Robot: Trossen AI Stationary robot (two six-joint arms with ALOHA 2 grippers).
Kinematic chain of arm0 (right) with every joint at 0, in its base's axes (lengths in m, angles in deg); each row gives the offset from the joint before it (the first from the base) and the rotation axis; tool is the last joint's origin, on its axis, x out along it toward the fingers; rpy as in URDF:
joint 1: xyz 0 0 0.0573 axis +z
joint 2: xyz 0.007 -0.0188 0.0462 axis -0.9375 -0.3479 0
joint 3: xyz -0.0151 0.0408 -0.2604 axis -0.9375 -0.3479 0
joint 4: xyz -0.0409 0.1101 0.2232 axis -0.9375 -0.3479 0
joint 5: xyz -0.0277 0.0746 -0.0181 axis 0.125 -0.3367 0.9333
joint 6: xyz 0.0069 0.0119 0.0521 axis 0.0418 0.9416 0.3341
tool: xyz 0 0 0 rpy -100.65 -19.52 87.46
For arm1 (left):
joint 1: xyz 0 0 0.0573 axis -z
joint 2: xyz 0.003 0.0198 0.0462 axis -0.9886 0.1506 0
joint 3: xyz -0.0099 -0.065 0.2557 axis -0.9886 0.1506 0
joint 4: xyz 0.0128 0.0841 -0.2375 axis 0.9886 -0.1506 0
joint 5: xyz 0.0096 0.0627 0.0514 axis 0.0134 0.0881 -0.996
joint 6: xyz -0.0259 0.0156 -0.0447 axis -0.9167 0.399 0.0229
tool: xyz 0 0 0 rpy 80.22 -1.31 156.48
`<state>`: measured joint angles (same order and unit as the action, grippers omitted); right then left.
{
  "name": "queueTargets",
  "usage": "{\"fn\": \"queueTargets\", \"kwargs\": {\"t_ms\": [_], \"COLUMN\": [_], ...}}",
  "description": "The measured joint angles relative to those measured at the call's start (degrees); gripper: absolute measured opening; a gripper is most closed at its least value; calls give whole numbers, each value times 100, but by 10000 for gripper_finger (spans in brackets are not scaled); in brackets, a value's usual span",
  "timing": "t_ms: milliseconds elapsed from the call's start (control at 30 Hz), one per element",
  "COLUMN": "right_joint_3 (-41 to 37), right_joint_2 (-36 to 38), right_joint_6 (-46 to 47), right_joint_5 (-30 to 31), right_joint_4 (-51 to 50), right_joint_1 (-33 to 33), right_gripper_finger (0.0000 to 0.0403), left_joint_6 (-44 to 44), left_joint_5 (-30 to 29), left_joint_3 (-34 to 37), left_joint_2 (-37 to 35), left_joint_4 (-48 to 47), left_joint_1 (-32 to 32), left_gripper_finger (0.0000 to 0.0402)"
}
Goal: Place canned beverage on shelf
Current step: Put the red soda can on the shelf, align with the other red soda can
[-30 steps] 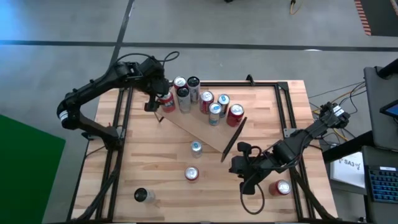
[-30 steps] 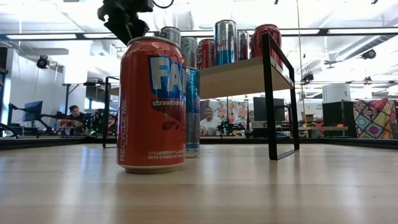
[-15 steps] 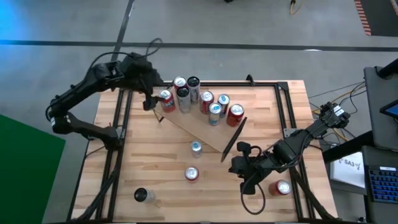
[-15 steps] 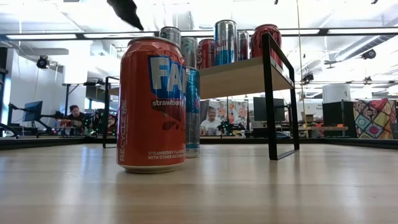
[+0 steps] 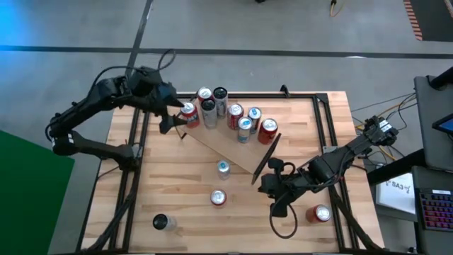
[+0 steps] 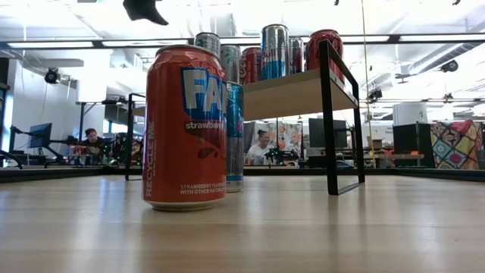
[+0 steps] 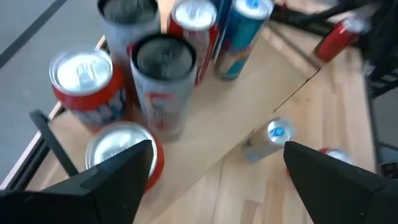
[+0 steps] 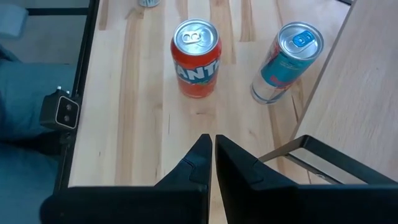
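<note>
The shelf (image 5: 226, 145) stands slantwise on the table's far half and carries several cans (image 5: 245, 125). A red can (image 5: 187, 111) stands at the shelf's left end and also shows in the left wrist view (image 7: 118, 146). My left gripper (image 5: 168, 122) is open and empty, up beside that can on its left; it also shows in the left wrist view (image 7: 214, 180). My right gripper (image 5: 265, 187) is shut and empty above the table by the shelf's right frame. It faces an orange can (image 8: 196, 59) and a slim blue can (image 8: 287, 62), both upright on the table.
A dark can (image 5: 163, 222) stands near the table's front left, and a red can (image 5: 322, 213) at the front right behind my right gripper. The shelf's black end frame (image 8: 323, 152) is close beside my right gripper. Bare tabletop (image 5: 177, 170) lies left of the loose cans.
My left gripper has risen a little beside the red can at the shelf's left end. The red can stays upright on the shelf.
</note>
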<state>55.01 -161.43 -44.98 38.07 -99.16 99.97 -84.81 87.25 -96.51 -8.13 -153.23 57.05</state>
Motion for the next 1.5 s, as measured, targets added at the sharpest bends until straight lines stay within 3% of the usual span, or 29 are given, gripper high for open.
{"fn": "queueTargets", "kwargs": {"t_ms": [167, 300, 433, 500, 833, 1233, 1500], "right_joint_3": [0, -2, -2, -2, -2, -2, -4], "right_joint_2": [0, 0, 0, 0, -2, -4, -9], "right_joint_6": [-42, -152, -263, -314, -382, -385, -385], "right_joint_5": [0, 0, 0, 0, 0, 0, 2], "right_joint_4": [0, 1, 2, 2, 4, 2, 2], "right_joint_1": [0, 0, 0, 0, 0, 0, 0], "right_gripper_finger": [12, 12, 12, 12, 12, 12, 12], "left_joint_6": [-8, 46, -78, -88, 115, 191, 326], "left_joint_5": [-284, -370, -1316, -1562, -1644, -2473, -2518], "left_joint_3": [637, 1181, 1625, 1795, 1834, 1834, 1834], "left_joint_2": [-261, -498, -608, -650, -438, -379, -379], "left_joint_4": [-108, -127, -46, 196, 564, 606, 917], "left_joint_1": [165, 230, 218, 219, 208, 179, 166], "left_gripper_finger": [279, 175, 51, 14, 3, 0, 0]}}
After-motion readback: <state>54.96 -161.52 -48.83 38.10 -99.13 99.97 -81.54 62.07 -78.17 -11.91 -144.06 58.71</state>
